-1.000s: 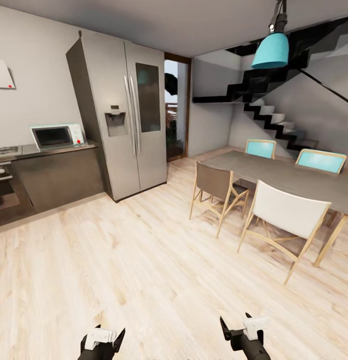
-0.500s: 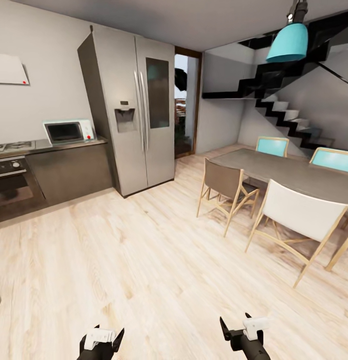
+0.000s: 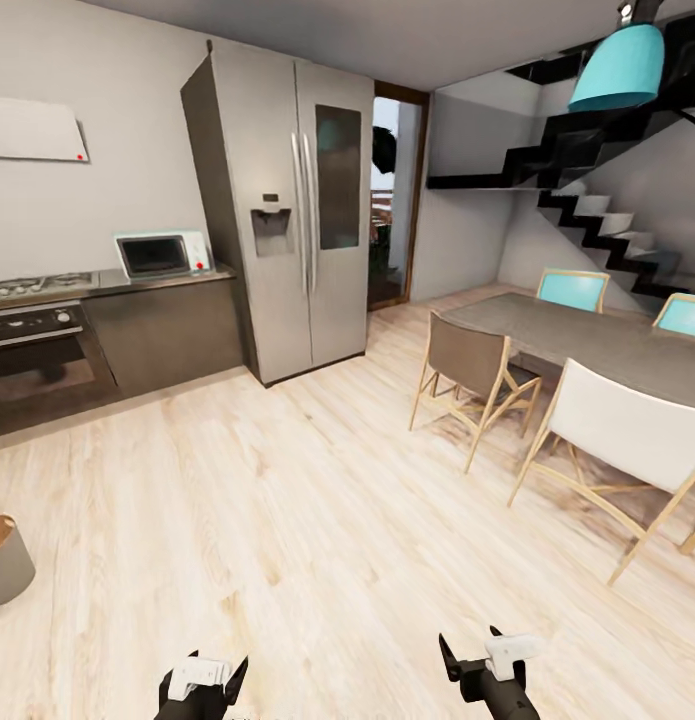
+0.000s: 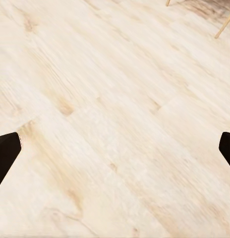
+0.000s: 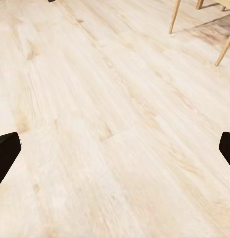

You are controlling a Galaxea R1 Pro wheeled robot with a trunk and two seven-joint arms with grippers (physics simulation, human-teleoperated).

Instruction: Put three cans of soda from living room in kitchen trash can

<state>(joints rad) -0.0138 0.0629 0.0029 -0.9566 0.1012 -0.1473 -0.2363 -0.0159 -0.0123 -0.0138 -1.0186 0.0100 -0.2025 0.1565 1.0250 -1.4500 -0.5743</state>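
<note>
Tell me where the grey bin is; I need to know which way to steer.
In the head view, the grey tapered trash can with a brown inside stands on the light wood floor at the far left edge, cut off by the frame, below the built-in oven.

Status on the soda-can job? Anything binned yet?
Nothing looks done: the grey tapered bin with a brown inside sits cropped at the head view's edge, its contents unseen. In hand: nothing, since the left gripper and right gripper are open over pale wood floor. Left: fetching all three cans.
</note>
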